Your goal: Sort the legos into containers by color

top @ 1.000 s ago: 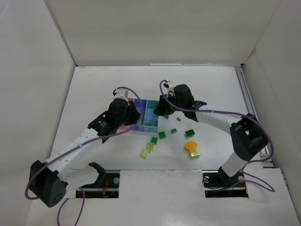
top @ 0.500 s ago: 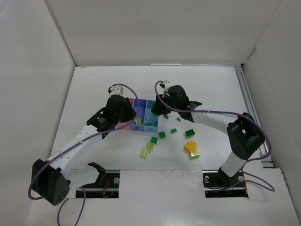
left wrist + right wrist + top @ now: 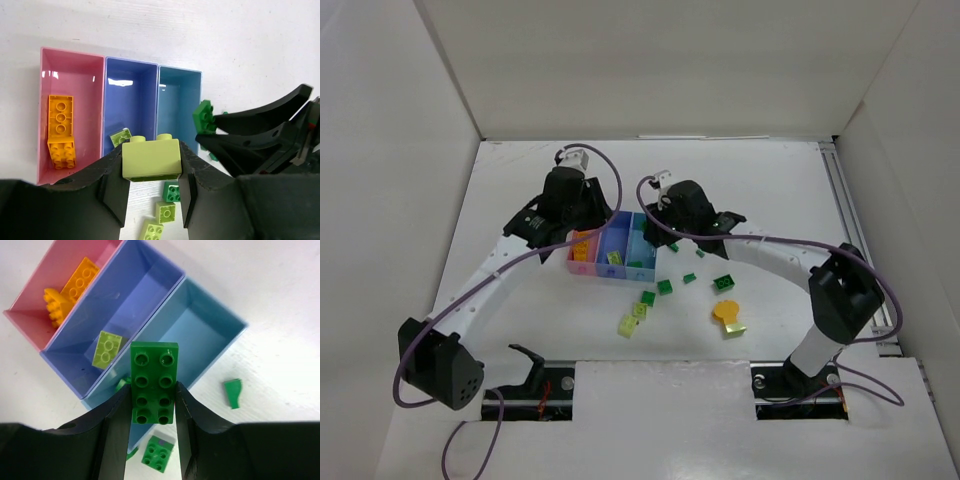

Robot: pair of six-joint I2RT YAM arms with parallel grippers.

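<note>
- Table (image 3: pixel 770 180): white, flat, matte work surface.
- Back wall (image 3: pixel 650 70), left wall (image 3: pixel 380 200), right wall (image 3: pixel 920 180): plain white panels enclosing the table.
- Rail (image 3: pixel 844 195): metal strip along the table's right edge.
- Front panel (image 3: pixel 660 420): white, with two rectangular cutouts.

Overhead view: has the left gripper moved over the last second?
Yes. Against the fixed bins, the left gripper has shifted away toward the back wall, off the pink bin it covered, which now shows.
</note>
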